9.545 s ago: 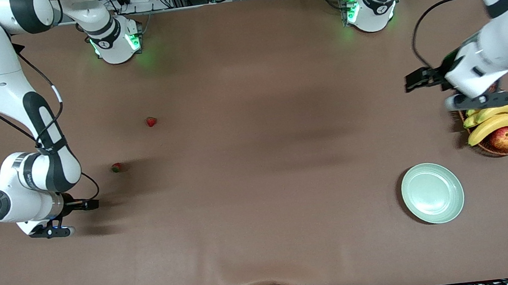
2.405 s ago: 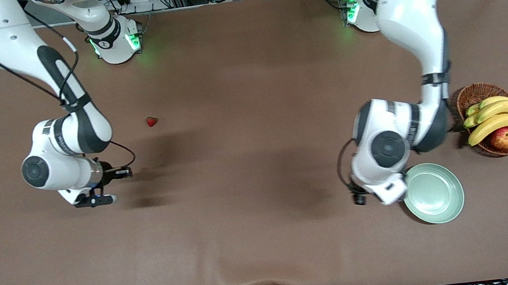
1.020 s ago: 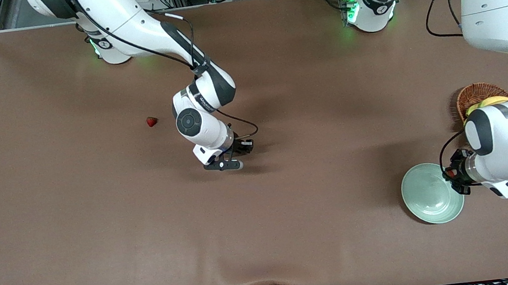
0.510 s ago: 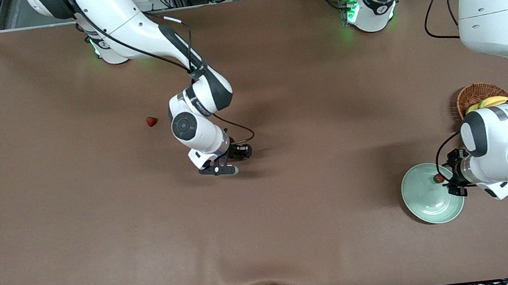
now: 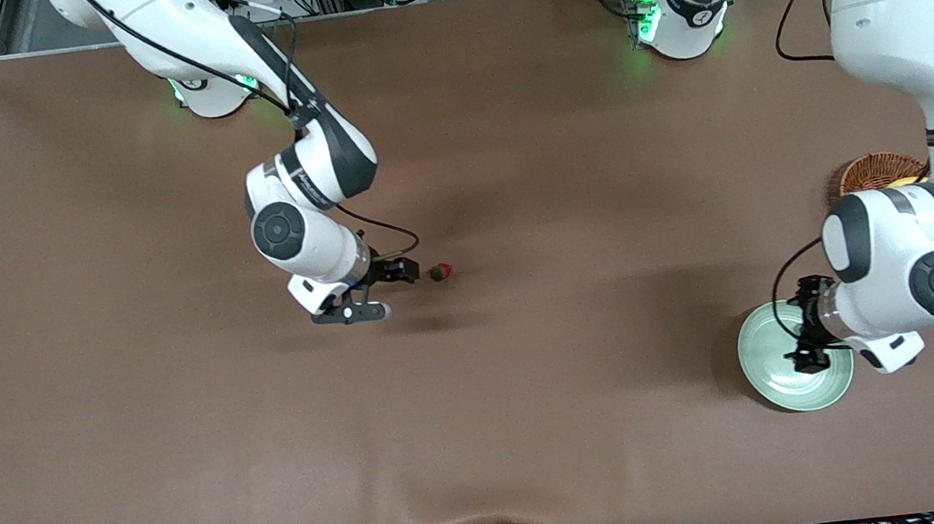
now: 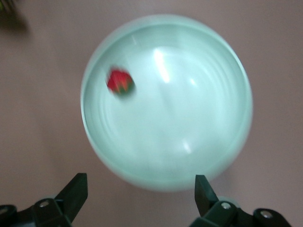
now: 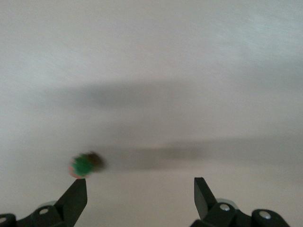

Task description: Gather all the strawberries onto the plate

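Note:
The pale green plate (image 5: pixel 760 352) lies near the left arm's end of the table. My left gripper (image 5: pixel 800 336) hangs over it, open and empty. In the left wrist view (image 6: pixel 140 198) one strawberry (image 6: pixel 120 82) lies in the plate (image 6: pixel 189 118) near its rim. My right gripper (image 5: pixel 386 289) is open and empty, low over the middle of the table. A second strawberry (image 5: pixel 439 272) lies on the cloth just beside it, toward the left arm's end. In the right wrist view (image 7: pixel 140 198) this berry (image 7: pixel 84 165) sits by one fingertip (image 7: pixel 75 194). The third strawberry is hidden.
The brown wicker basket (image 5: pixel 877 168) stands farther from the front camera than the plate, mostly covered by my left arm. The table is covered with a brown cloth (image 5: pixel 539 429).
My right gripper has pulled back toward the right arm's end, leaving a strawberry on the cloth mid-table. My left gripper has shifted slightly over the plate, and the right arm now covers the strawberry by it.

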`<action>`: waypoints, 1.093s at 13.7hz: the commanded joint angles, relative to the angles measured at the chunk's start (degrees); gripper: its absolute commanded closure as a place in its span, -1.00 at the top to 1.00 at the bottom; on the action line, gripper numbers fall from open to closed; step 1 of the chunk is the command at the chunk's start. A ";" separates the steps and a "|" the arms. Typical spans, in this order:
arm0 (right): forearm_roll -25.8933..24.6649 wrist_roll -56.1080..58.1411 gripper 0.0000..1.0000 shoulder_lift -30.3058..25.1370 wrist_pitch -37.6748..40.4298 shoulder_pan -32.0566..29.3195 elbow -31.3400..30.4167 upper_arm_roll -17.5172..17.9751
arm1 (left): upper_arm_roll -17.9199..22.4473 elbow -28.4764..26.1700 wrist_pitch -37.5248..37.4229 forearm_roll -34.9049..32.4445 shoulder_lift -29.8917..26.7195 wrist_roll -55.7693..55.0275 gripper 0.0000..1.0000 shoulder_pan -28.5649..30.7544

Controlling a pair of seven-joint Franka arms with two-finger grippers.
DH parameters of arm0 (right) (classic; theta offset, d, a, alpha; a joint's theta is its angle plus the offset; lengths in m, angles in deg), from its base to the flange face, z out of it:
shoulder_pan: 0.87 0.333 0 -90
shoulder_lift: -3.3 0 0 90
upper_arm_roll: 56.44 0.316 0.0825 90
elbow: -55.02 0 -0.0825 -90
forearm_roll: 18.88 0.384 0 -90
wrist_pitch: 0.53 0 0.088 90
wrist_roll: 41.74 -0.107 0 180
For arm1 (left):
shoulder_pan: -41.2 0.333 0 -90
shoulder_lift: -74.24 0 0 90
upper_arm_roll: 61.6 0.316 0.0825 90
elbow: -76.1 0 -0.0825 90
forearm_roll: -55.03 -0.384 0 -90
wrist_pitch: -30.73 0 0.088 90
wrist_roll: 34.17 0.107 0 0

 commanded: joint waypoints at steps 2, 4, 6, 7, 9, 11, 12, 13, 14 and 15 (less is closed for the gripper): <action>-10.16 2.31 1.00 -11.07 -0.59 -3.94 -15.37 0.78 | 0.28 -5.02 -1.87 -1.26 -6.15 -1.63 1.00 -11.18; -11.50 6.35 1.00 -13.89 -0.59 -6.05 -20.12 0.78 | 0.28 -4.67 -2.32 -1.35 -5.98 -4.60 1.00 -17.86; -11.50 11.18 1.00 -15.12 -0.76 -8.68 -23.29 0.78 | 0.28 -3.36 -2.23 -1.35 -4.32 -6.72 1.00 -25.15; -11.50 13.12 1.00 -15.48 -1.11 -9.74 -24.61 0.78 | 0.37 -2.48 -1.97 -1.26 -2.56 -7.16 1.00 -28.49; -11.76 15.24 1.00 -15.92 -3.73 -10.28 -27.86 0.78 | 0.46 3.83 -1.27 -1.09 3.23 -9.44 1.00 -33.88; -11.85 16.56 1.00 -15.92 -7.34 -11.68 -30.77 0.78 | 0.29 6.13 2.41 -0.91 5.44 -11.63 1.00 -35.55; -11.85 16.56 1.00 -15.92 -6.75 -12.56 -31.21 0.78 | 0.28 6.14 4.95 -0.91 6.15 -13.04 1.00 -36.60; -11.85 16.56 1.00 -15.92 -6.57 -13.00 -32.09 0.78 | 0.37 6.14 7.50 -0.91 7.29 -14.45 1.00 -38.09; -11.85 16.56 1.00 -15.83 -6.48 -13.00 -32.71 0.78 | 0.46 6.23 9.27 -1.00 8.25 -15.42 1.00 -39.41; -11.85 16.56 1.00 -15.83 -6.48 -13.09 -33.67 0.78 | 0.55 6.40 10.59 -1.00 9.22 -16.39 1.00 -40.47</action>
